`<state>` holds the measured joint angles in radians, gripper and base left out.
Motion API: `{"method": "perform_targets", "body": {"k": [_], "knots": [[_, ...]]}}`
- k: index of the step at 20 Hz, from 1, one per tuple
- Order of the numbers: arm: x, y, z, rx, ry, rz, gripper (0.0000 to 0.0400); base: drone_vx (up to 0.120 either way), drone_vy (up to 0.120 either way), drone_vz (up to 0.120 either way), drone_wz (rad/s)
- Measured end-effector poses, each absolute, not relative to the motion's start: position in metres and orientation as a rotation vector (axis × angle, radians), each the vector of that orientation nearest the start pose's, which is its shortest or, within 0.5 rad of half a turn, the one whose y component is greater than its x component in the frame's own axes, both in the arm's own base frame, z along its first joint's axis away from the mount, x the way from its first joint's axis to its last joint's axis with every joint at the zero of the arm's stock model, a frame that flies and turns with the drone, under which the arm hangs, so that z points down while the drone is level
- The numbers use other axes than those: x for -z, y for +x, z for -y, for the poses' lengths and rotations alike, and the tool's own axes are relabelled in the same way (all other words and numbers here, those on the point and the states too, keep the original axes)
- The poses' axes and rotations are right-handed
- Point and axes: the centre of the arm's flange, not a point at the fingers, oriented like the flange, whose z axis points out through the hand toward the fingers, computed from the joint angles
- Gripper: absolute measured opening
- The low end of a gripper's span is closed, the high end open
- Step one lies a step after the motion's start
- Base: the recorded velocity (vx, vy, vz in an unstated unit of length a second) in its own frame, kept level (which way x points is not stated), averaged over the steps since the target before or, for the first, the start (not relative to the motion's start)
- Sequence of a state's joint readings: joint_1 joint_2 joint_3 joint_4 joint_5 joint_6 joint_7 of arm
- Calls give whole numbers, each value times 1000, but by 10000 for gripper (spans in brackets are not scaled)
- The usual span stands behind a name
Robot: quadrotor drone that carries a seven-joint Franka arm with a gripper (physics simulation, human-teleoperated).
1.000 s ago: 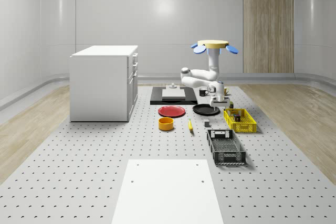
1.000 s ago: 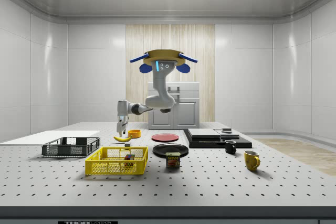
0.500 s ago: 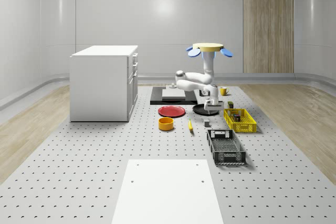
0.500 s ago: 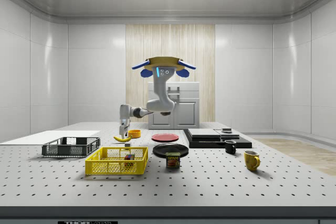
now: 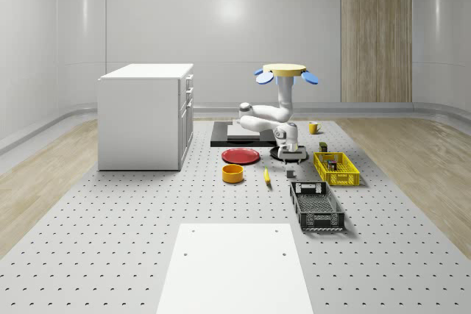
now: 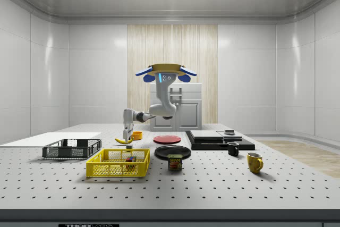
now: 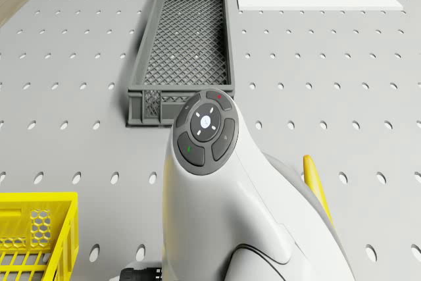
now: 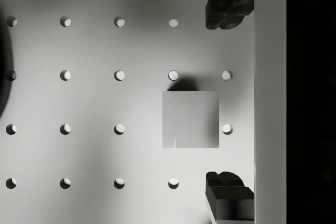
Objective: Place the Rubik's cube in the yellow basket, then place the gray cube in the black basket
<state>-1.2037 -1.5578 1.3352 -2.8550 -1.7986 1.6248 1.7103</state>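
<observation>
A gray perforated tabletop (image 5: 110, 240) is being shown inside a pale, white-walled room with a wood-panelled strip on the far wall and wooden flooring at the sides. A white cabinet (image 5: 145, 115) and a white sheet (image 5: 233, 266) are being carried by the tabletop, along with a red plate (image 5: 241, 156), an orange bowl (image 5: 232, 173), a banana (image 5: 266, 175), a black plate (image 6: 172, 151), a can (image 6: 175, 162), and black (image 6: 232, 148) and yellow (image 6: 254, 162) mugs.

The drone (image 5: 280, 72) is being held in a hover above the tabletop near the black plate, with its arm bent downward and the tool (image 8: 229, 98) being held low over the gray cube (image 8: 190, 119). In the wrist view, the dark fingertips (image 8: 227, 9) are being shown spread apart and released, one on each side of the cube, nothing being grasped.

The gray cube is being seen as a plain, light-gray block with a flat, unmarked top, resting on the tabletop between peg holes. In the whole-scene view it (image 5: 290, 173) is lying between the banana and the yellow basket (image 5: 335, 168), with the black basket (image 5: 316, 206) nearer the camera. A Rubik's cube (image 6: 129, 159) is being seen inside the yellow basket in the side view.
</observation>
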Motion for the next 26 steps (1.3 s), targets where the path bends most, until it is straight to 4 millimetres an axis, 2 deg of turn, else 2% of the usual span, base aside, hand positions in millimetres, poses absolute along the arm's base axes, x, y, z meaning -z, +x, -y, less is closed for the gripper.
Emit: {"method": "perform_targets", "body": {"k": [5,8,15,26], "knots": [[-503,309,4,-786,1,2,400,0,0,-72,0],[-503,309,4,-786,1,2,400,0,-67,0,0],[-504,309,4,-786,1,2,400,0,0,-34,0],[-533,309,4,-786,1,2,400,0,0,0,0]]}}
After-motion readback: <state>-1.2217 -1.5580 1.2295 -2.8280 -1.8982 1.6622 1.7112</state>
